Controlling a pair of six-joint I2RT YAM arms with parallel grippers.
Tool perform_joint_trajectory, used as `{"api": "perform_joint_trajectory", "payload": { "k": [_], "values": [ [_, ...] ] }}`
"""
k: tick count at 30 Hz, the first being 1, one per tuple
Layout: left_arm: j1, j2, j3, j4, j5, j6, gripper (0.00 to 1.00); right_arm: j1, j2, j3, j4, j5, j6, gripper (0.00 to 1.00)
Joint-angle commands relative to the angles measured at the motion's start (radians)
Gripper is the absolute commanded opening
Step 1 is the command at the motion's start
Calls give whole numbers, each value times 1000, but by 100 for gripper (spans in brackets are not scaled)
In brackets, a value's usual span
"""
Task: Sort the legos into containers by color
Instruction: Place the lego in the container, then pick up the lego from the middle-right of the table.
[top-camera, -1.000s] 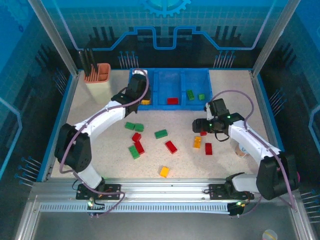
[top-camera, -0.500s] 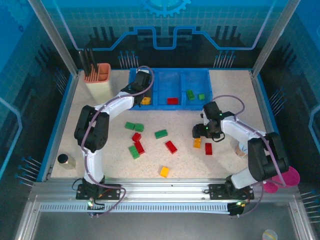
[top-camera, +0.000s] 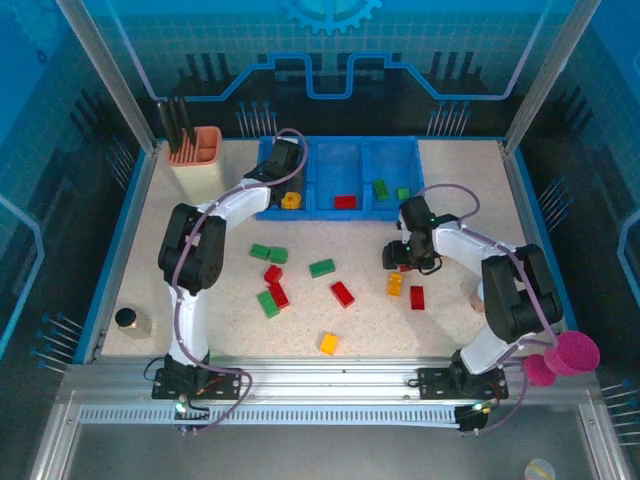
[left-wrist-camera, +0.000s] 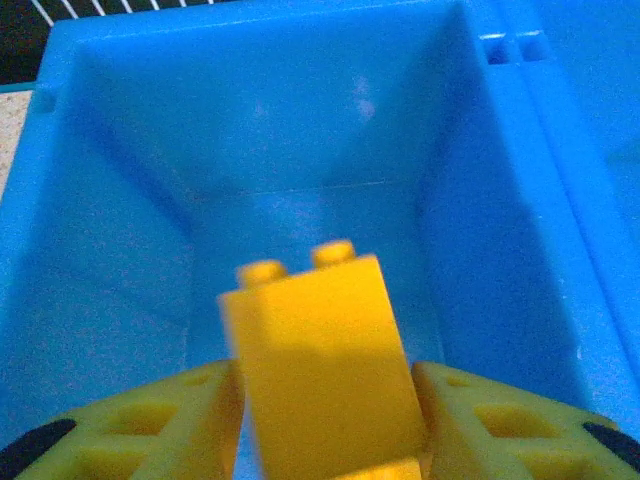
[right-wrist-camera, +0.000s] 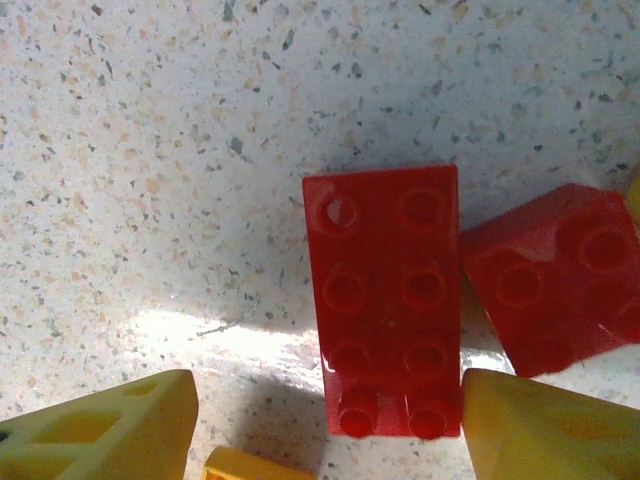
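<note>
1. The blue tray (top-camera: 336, 165) sat at 12 o'clock on the table (top-camera: 230, 330). Its three compartments were already seeded, with a yellow piece (top-camera: 291, 200) at the left, a lone red lego (top-camera: 345, 201) in the middle and two green legos (top-camera: 381, 189) at the right. About ten loose legos (top-camera: 321, 267) lay at mid-table.
2. The left gripper (left-wrist-camera: 325, 385), clamped tight moments earlier, had begun to ease apart over the left compartment, at about 11 o'clock. A yellow brick (left-wrist-camera: 320, 350) sat blurred between its fingers, and I could not tell whether they still held it. I read this as the drop, with one more yellow nearly sorted.
3. The right gripper (right-wrist-camera: 325, 378), at 3 o'clock, had narrowed from a wider spread. Its jaws stood open astride a red brick (right-wrist-camera: 385, 300), gripping nothing yet. I judged the next pick to be under way.
4. That red brick lay flat with its studs up. Its long axis ran from 12 to 6 o'clock in the wrist view, so the fingers would close across its short width. A second red brick (right-wrist-camera: 545, 285) touched it at 3 o'clock, tilted.
5. The yellow brick pointed its two studs toward 12 o'clock, into the compartment, with its long axis also running from 12 to 6.
</note>
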Motion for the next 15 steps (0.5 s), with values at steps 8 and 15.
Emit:
{"api": "perform_joint_trajectory", "payload": {
  "k": [8, 15],
  "values": [
    [12, 12, 64, -22, 25, 14, 72, 22, 82, 47, -11, 52, -1, 60],
    [11, -104, 57, -53, 59, 36, 75, 29, 128, 90, -33, 79, -5, 41]
  ]
}}
